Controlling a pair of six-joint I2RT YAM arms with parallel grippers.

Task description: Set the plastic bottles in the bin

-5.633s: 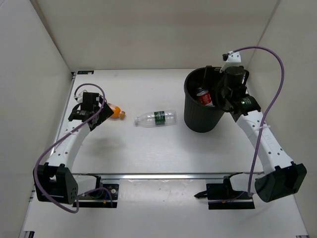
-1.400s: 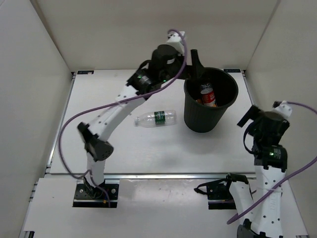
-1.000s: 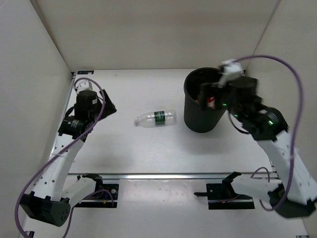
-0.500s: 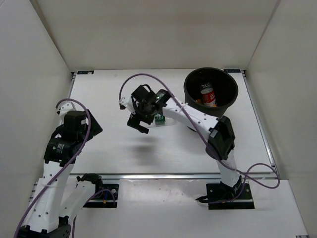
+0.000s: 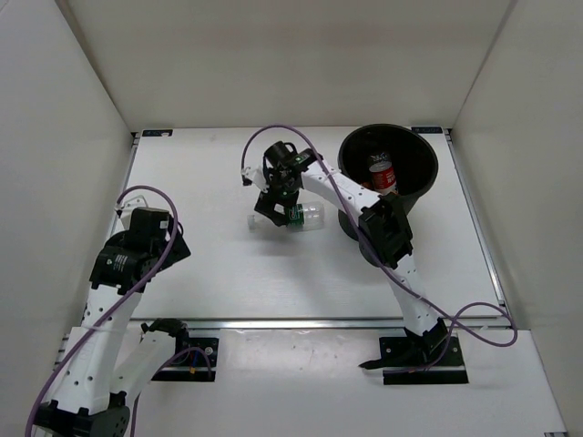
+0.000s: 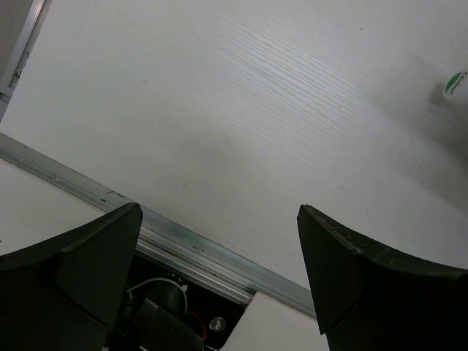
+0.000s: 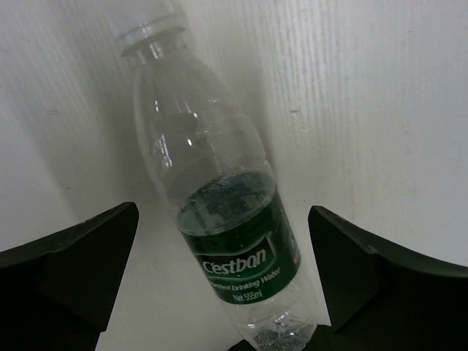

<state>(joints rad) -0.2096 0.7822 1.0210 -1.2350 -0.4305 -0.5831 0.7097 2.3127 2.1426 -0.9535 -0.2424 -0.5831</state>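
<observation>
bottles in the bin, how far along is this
Partly done: an orange bottle already lies in the bin. In hand: the right gripper is open astride the green-label bottle on the table, not yet closed. Left: grab it and drop it in.

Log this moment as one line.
right gripper open over green-label bottle | left gripper open, empty | red can in bin
</observation>
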